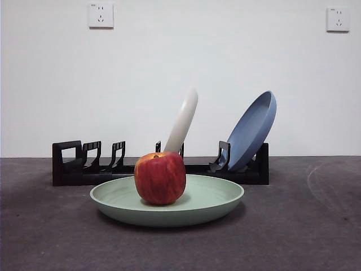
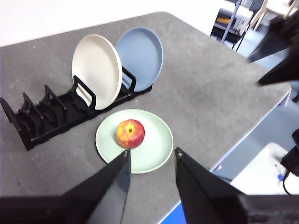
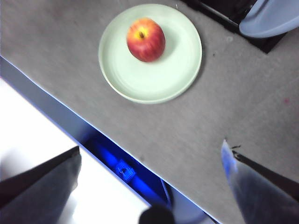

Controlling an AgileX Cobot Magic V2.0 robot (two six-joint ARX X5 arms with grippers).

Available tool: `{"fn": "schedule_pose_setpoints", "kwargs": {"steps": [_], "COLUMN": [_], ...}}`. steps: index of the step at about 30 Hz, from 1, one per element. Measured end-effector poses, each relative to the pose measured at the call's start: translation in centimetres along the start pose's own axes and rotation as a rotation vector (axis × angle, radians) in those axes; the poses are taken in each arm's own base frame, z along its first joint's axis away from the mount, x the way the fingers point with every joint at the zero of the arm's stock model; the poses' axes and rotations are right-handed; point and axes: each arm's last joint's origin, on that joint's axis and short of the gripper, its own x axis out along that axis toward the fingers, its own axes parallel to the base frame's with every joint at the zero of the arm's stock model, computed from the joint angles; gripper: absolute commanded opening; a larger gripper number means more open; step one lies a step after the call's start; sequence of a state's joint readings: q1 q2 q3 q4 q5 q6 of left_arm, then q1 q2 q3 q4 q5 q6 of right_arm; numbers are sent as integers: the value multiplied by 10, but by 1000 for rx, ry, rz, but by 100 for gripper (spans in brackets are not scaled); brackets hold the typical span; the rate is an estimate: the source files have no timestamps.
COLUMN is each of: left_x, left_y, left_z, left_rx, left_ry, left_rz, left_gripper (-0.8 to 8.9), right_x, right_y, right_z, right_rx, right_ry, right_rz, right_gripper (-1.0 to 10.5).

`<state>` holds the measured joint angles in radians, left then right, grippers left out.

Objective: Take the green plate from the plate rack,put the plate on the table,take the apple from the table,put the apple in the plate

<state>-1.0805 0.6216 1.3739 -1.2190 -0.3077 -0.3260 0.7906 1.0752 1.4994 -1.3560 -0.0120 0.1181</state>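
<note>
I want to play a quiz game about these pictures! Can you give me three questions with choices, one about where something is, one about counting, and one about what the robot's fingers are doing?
1. Where is the apple?
A. on the green plate
B. in the rack
C. on the bare table

2. How many plates stand in the rack?
A. none
B. two
C. three

3. How are the left gripper fingers?
A. shut on the apple
B. shut on a plate
C. open, holding nothing

Answers: 1 A, the apple sits on the plate. 2 B, one white plate and one blue plate. 3 C, there is a gap between them, away from the apple.
</note>
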Motion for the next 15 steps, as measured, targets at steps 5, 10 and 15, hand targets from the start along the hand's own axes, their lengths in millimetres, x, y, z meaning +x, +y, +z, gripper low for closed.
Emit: {"fn": "schedule_pose_setpoints", "kwargs": {"steps": [5, 10, 15], "left_x": [16, 26, 30], "left_y": [-6, -11, -13], "left_z": [3, 5, 5], "left_rx": [25, 39, 44], "left_ry": [75, 118, 149], "left_rz": [24, 36, 16], "left_gripper": [156, 145, -8], "right_x": [-40, -58, -49], "right_y": [-2, -4, -5], "right_z": [-28, -45, -55], "right_rx": [51, 78, 79], "right_ry": [-139, -209, -179], "right_rz": [50, 56, 47], "right_gripper": [499, 249, -9]}}
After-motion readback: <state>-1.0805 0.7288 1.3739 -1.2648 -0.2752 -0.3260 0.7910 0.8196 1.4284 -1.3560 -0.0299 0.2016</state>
